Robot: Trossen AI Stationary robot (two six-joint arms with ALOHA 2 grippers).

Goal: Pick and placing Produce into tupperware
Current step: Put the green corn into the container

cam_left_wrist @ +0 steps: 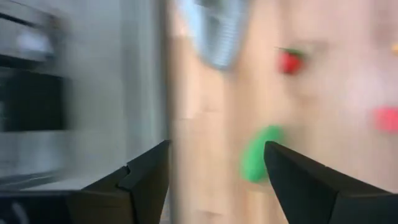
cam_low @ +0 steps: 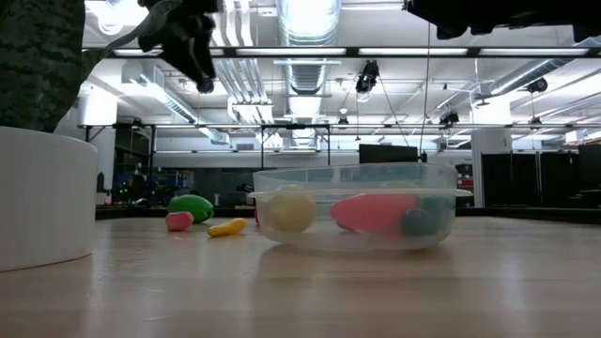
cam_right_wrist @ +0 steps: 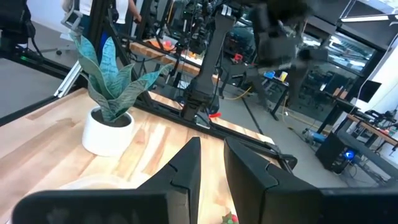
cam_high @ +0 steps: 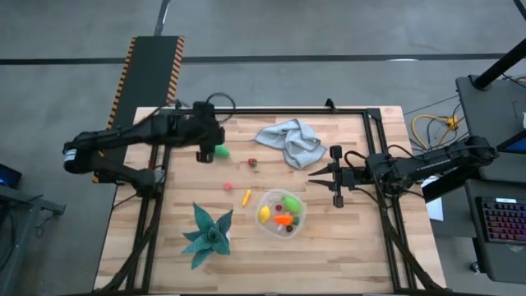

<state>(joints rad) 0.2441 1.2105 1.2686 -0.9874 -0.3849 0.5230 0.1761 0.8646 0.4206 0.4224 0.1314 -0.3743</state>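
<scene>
Left hand [cam_high: 207, 154]: I have it hovering over the far-left part of the counter [cam_high: 345, 247], fingers spread wide with nothing between them.
Right hand [cam_high: 316, 178]: parked just off the container's right side, pointing toward it. In its wrist view the fingers stand a narrow gap apart and I see nothing held.
Container [cam_high: 281, 214]: the clear round tub sits near the middle of the counter, toward the front edge. It already holds a yellow piece, a green one, an orange one and something dark.
Green piece [cam_high: 221, 152]: lies on the bare wood just beside the left hand, on the side toward the cloth [cam_high: 291, 141]. In the left wrist view it shows between the spread fingers, closer to one of them, its long axis running roughly the way the hand points.
Other loose pieces: a small red one [cam_high: 253, 163] near the cloth, a pink one [cam_high: 228, 187], and a thin yellow one [cam_high: 246, 197] just left of the tub.
Nearer arm: the left, by far, for the green piece.
What I judge comes next: centre the left hand over the green piece, then descend. I would turn the wrist if needed, so that the fingers close across its narrow width.
Plant [cam_high: 207, 234]: front-left, clear of the path to the tub.
</scene>
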